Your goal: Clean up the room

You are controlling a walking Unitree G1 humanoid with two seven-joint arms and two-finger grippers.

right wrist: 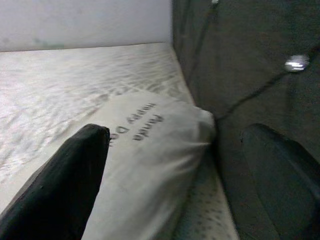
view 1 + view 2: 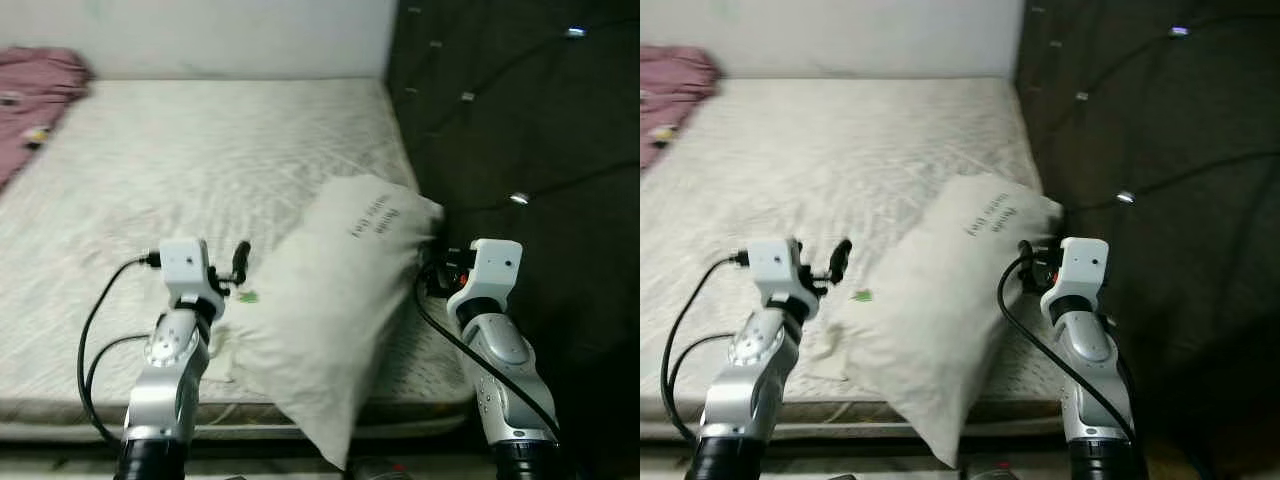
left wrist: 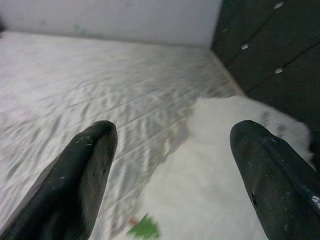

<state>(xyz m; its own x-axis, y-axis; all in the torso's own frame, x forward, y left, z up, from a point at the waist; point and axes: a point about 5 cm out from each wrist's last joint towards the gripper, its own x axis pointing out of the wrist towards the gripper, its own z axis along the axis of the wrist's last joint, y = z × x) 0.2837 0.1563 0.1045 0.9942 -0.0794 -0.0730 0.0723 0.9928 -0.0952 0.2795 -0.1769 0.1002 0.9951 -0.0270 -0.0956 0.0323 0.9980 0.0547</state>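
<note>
A wide bed with a pale quilted mattress (image 2: pixel 190 170) takes up the room ahead, a white wall behind it and a dark tufted headboard (image 2: pixel 520 110) with shiny buttons running down one side. The landmark is a large off-white fabric pillow (image 2: pixel 335 300) with grey printed lettering; it lies slantwise at the mattress edge nearest the robot, its far corner against the headboard and its near corner hanging past the mattress edge. A crumpled pink cloth (image 2: pixel 30 100) lies well away from the pillow, at the far corner of the bed. The likely trouble: the pillow already overhangs the edge, so a nudge from either arm, or a grip that catches only loose fabric, could tip it off toward the floor; a soft, bulky thing like this may also sag out of a shallow pinch. The left gripper (image 3: pixel 170 165) hovers beside the pillow on the side away from the headboard, its two black fingers (image 3: pixel 75 175) spread wide with nothing between them; a small green tag (image 2: pixel 247 296) sits on the pillow just by it. The right gripper (image 1: pixel 185 175) sits at the pillow's headboard side, fingers likewise wide apart, holding nothing; whether it touches the fabric I cannot tell.
</note>
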